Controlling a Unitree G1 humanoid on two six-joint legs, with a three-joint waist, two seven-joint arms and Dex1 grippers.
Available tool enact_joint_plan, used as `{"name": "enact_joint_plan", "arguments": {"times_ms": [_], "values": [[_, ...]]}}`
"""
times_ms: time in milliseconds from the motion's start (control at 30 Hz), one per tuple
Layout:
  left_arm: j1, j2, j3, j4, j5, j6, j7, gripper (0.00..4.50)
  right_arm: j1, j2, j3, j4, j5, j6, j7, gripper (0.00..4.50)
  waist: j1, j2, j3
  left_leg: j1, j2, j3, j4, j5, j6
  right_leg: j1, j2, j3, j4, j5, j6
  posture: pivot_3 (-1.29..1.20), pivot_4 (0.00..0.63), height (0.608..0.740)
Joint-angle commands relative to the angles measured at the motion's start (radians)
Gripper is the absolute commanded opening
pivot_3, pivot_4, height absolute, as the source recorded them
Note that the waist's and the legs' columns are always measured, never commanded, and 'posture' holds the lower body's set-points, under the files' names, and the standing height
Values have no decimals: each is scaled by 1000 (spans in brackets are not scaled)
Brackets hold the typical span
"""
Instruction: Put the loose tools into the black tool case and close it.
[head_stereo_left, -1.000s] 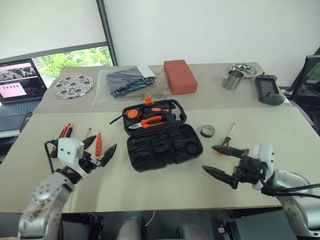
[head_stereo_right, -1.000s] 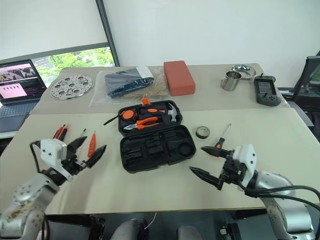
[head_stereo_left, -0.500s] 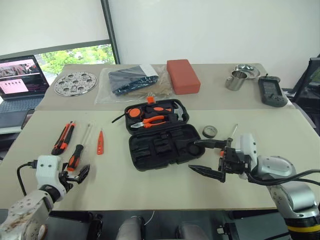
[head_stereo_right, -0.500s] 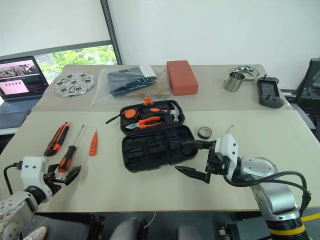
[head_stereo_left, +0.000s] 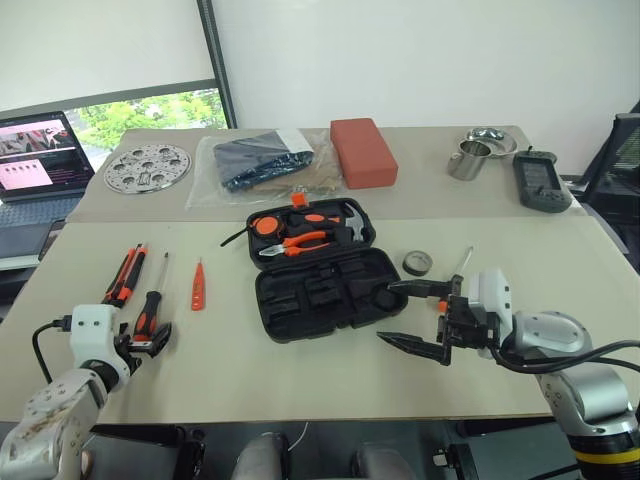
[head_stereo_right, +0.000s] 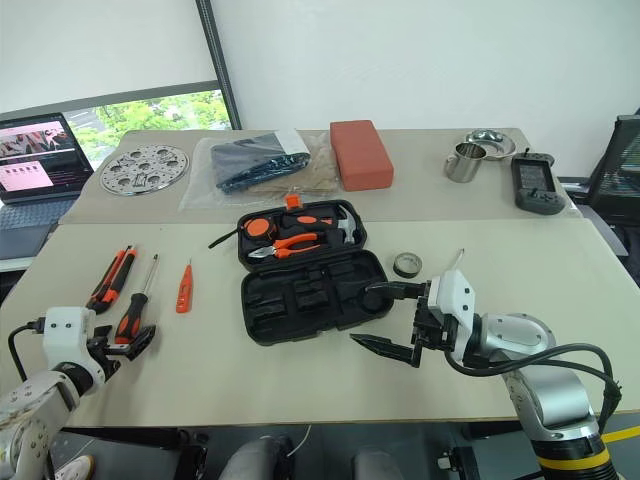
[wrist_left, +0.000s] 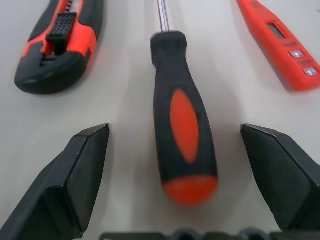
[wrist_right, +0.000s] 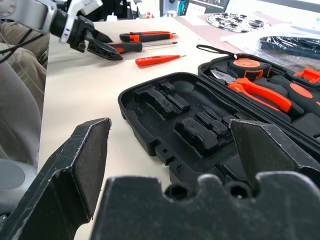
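Note:
The black tool case (head_stereo_left: 268, 300) lies open mid-table, its near half showing empty slots and its far half holding pliers and a hammer. At the left lie a utility knife (head_stereo_left: 124, 275), an orange-black screwdriver (head_stereo_left: 150, 305) and a slim orange tester (head_stereo_left: 198, 284). My left gripper (wrist_left: 175, 135) is open, its fingers either side of the screwdriver's handle (wrist_left: 182, 115) without touching it. A roll of tape and a second screwdriver (head_stereo_left: 464, 260) lie right of the case. My right gripper (head_stereo_left: 402, 315) hangs open at the case's near right corner, holding nothing.
On the far table are a perforated metal disc (head_stereo_left: 147, 168), a clear bag with a dark item (head_stereo_left: 262, 160), a red block (head_stereo_left: 362, 152), a steel cup (head_stereo_left: 464, 160), a metal bowl (head_stereo_left: 490, 140) and a handheld device (head_stereo_left: 541, 180). A laptop (head_stereo_left: 35, 165) stands far left.
My left gripper has dropped down and to the left, and now straddles the screwdriver handle. My right gripper swung left toward the case, then held still.

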Motion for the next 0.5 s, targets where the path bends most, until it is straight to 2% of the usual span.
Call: {"name": "enact_joint_plan", "arguments": {"times_ms": [33, 100, 233, 333, 433, 500], "values": [[-10, 9, 7, 12, 14, -19, -10, 3112, -15, 24, -16, -20, 13, -29, -19, 4500, 0, 0, 0, 0, 0, 0, 0, 0, 0, 0, 0, 0, 0, 0, 0, 0, 150, 740], [-11, 6, 5, 16, 17, -21, -16, 2294, -16, 31, -13, -25, 13, -26, -22, 4500, -1, 0, 0, 0, 0, 0, 0, 0, 0, 0, 0, 0, 0, 0, 0, 0, 150, 740], [-19, 21, -18, 14, 42, -72, -46, 1063, -10, 39, -16, -28, 12, -27, -30, 4500, 0, 0, 0, 0, 0, 0, 0, 0, 0, 0, 0, 0, 0, 0, 0, 0, 150, 740], [-18, 51, 22, -13, 26, -169, -131, 996, 4, 35, -41, -34, 24, -25, -36, 4500, 1, 0, 0, 0, 0, 0, 0, 0, 0, 0, 0, 0, 0, 0, 0, 0, 150, 740], [-31, 85, 125, -11, -43, -249, -233, 996, 16, 36, -87, -54, 77, -7, -48, 4500, 1, -1, 1, -1, 0, 0, -1, -3, -5, -1, 0, 0, 0, 0, 0, 0, 150, 740], [-54, 128, 136, -3, -72, -295, -323, 996, 19, 44, -112, -58, 104, 3, -65, 4500, 0, -1, 1, -1, 1, 0, -1, -3, -5, -1, 0, -1, 0, 0, 0, 0, 150, 740]]}}
